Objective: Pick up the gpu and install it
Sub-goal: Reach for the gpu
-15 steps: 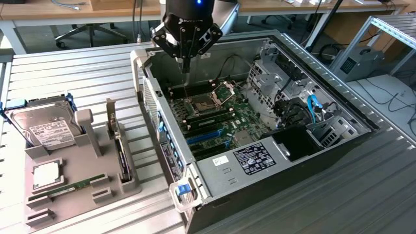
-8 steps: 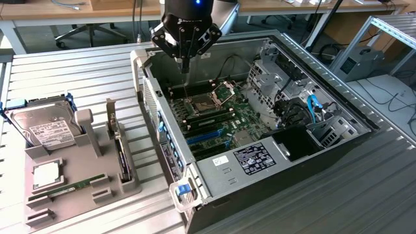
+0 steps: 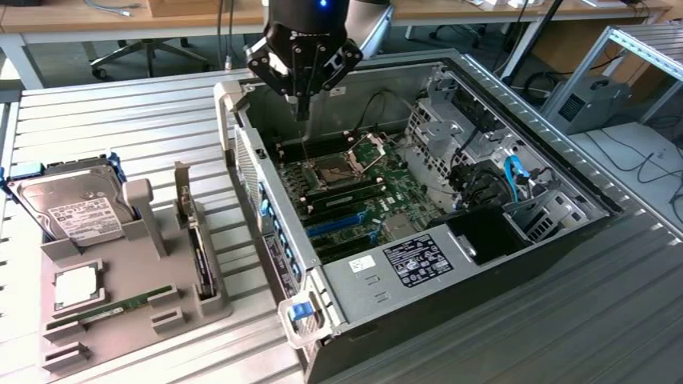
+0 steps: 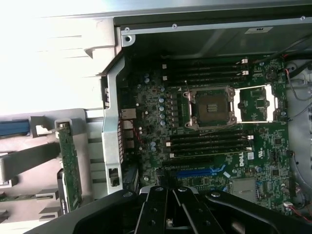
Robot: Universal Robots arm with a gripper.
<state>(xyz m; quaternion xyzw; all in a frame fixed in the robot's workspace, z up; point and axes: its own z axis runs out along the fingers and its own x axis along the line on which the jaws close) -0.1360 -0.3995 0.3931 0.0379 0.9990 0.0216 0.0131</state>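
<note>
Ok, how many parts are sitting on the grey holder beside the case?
4: hard drive at the far end, gpu on edge nearest the case, silver square chip in the middle, RAM stick at the near end. Others may be hidden.

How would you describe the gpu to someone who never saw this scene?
Beside the open computer case, on the exterior view's left, lies a grey parts holder. The gpu stands on edge in its slot nearest the case. Unlike the hard drive and the flat RAM stick, it is a thin dark card with a silver bracket.
</note>
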